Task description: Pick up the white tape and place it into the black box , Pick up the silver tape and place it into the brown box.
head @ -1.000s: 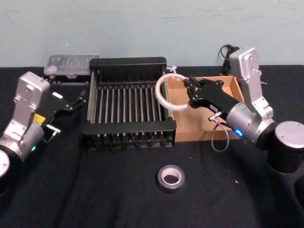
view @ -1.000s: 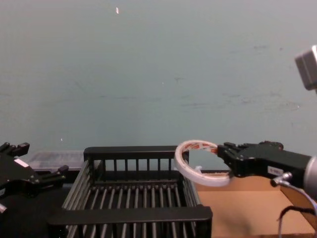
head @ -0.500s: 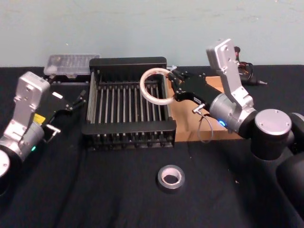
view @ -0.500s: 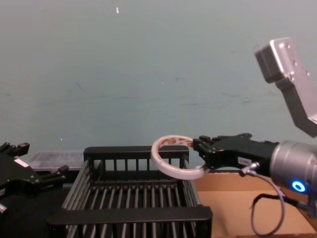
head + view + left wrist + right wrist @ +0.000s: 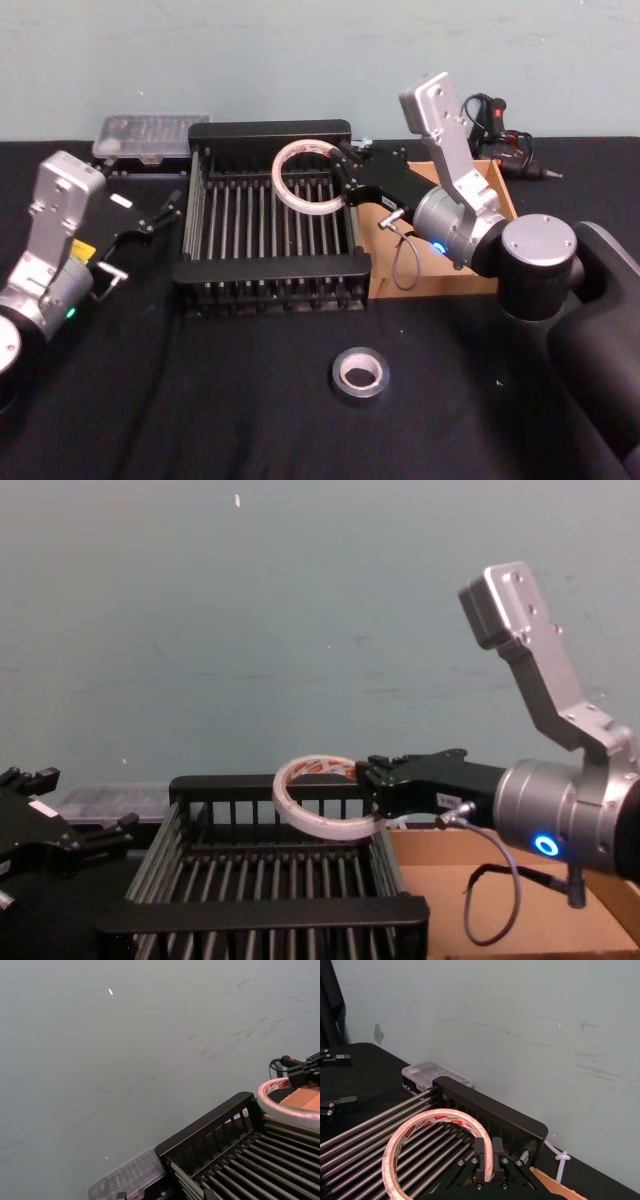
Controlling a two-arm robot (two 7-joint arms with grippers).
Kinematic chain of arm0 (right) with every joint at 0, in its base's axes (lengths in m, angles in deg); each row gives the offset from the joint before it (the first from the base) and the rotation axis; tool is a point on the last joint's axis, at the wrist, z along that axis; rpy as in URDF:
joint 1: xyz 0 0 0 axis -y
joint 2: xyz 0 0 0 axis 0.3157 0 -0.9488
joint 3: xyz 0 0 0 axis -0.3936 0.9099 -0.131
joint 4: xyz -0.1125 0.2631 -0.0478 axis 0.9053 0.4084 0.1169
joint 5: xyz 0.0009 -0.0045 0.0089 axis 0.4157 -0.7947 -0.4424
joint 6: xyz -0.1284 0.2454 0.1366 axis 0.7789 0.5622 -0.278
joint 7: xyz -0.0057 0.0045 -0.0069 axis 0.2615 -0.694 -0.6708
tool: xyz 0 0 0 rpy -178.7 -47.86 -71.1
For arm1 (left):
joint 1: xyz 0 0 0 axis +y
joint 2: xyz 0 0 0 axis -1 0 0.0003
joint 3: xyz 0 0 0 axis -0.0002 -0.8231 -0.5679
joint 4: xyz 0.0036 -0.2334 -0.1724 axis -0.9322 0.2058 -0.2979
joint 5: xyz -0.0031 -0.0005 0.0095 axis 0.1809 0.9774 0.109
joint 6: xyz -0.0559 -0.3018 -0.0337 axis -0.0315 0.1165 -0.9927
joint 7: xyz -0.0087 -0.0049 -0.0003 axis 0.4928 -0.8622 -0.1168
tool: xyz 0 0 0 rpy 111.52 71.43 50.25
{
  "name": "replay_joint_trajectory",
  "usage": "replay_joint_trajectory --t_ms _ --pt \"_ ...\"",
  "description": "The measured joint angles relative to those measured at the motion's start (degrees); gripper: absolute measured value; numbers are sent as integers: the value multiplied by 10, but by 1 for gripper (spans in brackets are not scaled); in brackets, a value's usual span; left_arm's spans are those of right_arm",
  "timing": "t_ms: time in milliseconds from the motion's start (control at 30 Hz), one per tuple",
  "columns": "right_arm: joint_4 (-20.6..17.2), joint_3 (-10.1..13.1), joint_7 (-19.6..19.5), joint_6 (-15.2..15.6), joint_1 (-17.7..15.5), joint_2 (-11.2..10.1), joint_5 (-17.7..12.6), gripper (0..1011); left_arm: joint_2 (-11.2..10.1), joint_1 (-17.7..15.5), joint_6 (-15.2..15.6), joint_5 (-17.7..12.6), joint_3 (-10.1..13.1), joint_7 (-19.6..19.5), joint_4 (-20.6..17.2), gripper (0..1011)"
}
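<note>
The right gripper (image 5: 343, 178) was clamped on the rim of the white tape (image 5: 307, 177), held above the black box (image 5: 270, 262); a stiff, probably light ring, best pinched across its wall

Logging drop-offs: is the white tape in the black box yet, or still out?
Still out. The right claw holds the white tape by its rim, in the air above the black box, tilted, over its slatted bottom.

Two tape rolls, one white with red print (image 5: 310, 177) and one dull silver (image 5: 359, 375), two boxes, a black slatted plastic crate (image 5: 270, 270) and a tan cardboard tray (image 5: 470, 280), plus one clear plastic case (image 5: 150, 135).
</note>
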Motion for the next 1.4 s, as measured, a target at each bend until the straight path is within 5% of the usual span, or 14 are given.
replay_joint_trajectory --t_ms 767,1400 --pt "32 -5 5 -4 22 14 8 107 0 0 0 0 0 0 0 1001" --pt "30 -4 5 -4 21 13 7 677 0 0 0 0 0 0 0 1001"
